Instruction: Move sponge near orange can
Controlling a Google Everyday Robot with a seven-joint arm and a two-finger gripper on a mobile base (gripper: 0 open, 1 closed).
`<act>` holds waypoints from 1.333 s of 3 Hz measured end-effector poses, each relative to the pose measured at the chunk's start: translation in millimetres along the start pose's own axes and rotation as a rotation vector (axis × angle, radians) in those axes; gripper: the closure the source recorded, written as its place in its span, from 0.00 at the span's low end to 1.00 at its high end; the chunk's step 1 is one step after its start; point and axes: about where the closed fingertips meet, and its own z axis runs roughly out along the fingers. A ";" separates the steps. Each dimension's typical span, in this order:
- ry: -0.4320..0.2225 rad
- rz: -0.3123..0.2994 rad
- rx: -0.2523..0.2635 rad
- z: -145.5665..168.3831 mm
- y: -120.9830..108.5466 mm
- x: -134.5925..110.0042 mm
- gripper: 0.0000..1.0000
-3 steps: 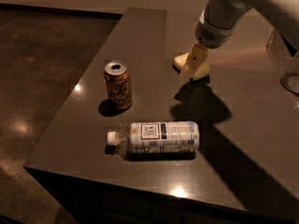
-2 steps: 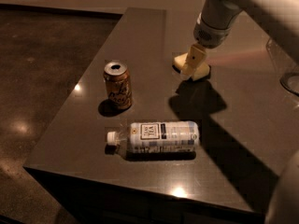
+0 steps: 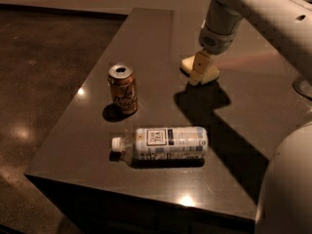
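The pale yellow sponge [image 3: 210, 71] lies on the dark table [image 3: 151, 38], right of centre and towards the back. My gripper [image 3: 199, 68] comes down from the upper right and sits right at the sponge's middle, covering some of it. The orange can [image 3: 123, 89] stands upright to the left, well apart from the sponge.
A clear plastic bottle with a white label [image 3: 163, 143] lies on its side in front of the can, near the table's front edge. My white arm [image 3: 263, 13] spans the upper right. A pale rounded body part [image 3: 290, 189] fills the lower right corner.
The arm has shifted a little and more of the robot's body shows at the lower right. The sponge, can and bottle stay where they were.
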 end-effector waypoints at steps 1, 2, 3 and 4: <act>0.013 0.002 -0.020 6.9 1.4 1.5 0.43; 0.010 -0.029 -0.037 6.3 11.6 -1.0 0.64; -0.004 -0.127 -0.065 0.1 45.2 -11.3 0.89; -0.011 -0.226 -0.106 -5.0 86.6 -13.2 1.00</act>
